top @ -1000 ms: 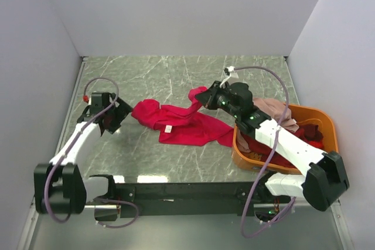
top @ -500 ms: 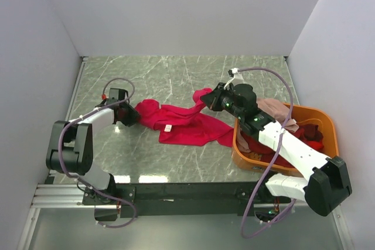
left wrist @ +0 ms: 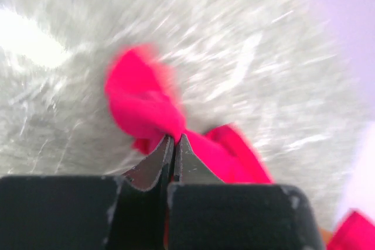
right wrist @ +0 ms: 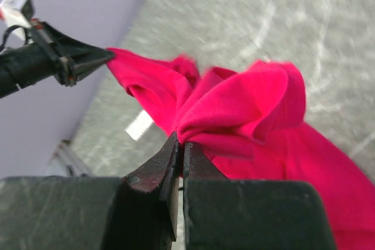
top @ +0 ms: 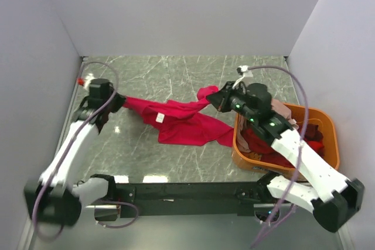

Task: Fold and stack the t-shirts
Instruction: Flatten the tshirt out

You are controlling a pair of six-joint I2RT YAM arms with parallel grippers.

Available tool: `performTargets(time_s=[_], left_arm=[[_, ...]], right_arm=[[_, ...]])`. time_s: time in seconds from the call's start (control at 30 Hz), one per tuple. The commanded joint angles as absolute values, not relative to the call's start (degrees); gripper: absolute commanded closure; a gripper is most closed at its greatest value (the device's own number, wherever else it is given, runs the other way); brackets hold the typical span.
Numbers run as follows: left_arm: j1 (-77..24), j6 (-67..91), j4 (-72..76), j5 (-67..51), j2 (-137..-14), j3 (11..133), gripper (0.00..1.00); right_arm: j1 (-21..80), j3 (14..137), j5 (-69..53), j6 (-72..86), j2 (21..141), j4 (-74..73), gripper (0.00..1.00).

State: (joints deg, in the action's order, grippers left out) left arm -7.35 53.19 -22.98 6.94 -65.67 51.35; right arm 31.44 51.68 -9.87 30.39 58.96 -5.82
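Got the crimson-pink t-shirt (top: pixel 187 124) pinched tight at one end in the left gripper (left wrist: pixel 174 137) and at the other in the right gripper (right wrist: pixel 179 139), strung across the table (top: pixel 176 77) beside the orange basket (top: pixel 245 159), presumably to spread it flat before folding.

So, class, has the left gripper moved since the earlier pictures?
Yes. The left gripper, shut on the crimson-pink t-shirt, has moved toward the table's far-left corner.
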Motion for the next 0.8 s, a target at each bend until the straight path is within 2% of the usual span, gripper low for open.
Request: performTargets(time_s=[0.0,0.13,0.3,0.37,0.5,0.6,0.67,0.73,0.77], left_arm=[[-7.6,51.6,-28.6,14.4,-53.3,57.3,0.99],[-7.7,50.6,-31.4,13.5,-42.6,63.4,0.99],[-7.7,47.8,-26.1,8.8,-41.8,70.6,0.99],[-7.8,46.9,-26.9,8.6,-46.0,73.8,0.99],[-7.6,45.0,-27.7,15.6,-54.3,82.3,0.99],[-6.5,42.4,-28.3,18.9,-63.1,88.7,0.99],[-5.3,40.4,-27.4,16.4,-70.0,93.1,0.99],[-2.4,38.8,-25.2,12.5,-76.7,97.8,0.99],[-2.4,38.2,-24.3,11.1,-78.7,99.6,0.99]], right_arm=[[31.4,59.4,-13.1,27.7,50.2,-9.4,1.0],[31.7,64.5,-17.0,27.8,44.6,-9.3,1.0],[31.8,72.0,-14.3,27.4,45.2,-7.2,1.0],[31.6,75.4,-9.0,27.1,48.1,-8.6,1.0],[29.8,86.1,-1.5,24.5,59.5,-10.9,1.0],[27.6,93.0,-3.2,24.3,69.0,-11.2,1.0],[24.9,96.5,-6.8,24.5,74.2,-11.0,1.0],[22.3,103.5,-10.6,25.1,84.2,-9.3,1.0],[21.5,103.5,-11.4,25.1,84.3,-8.8,1.0]])
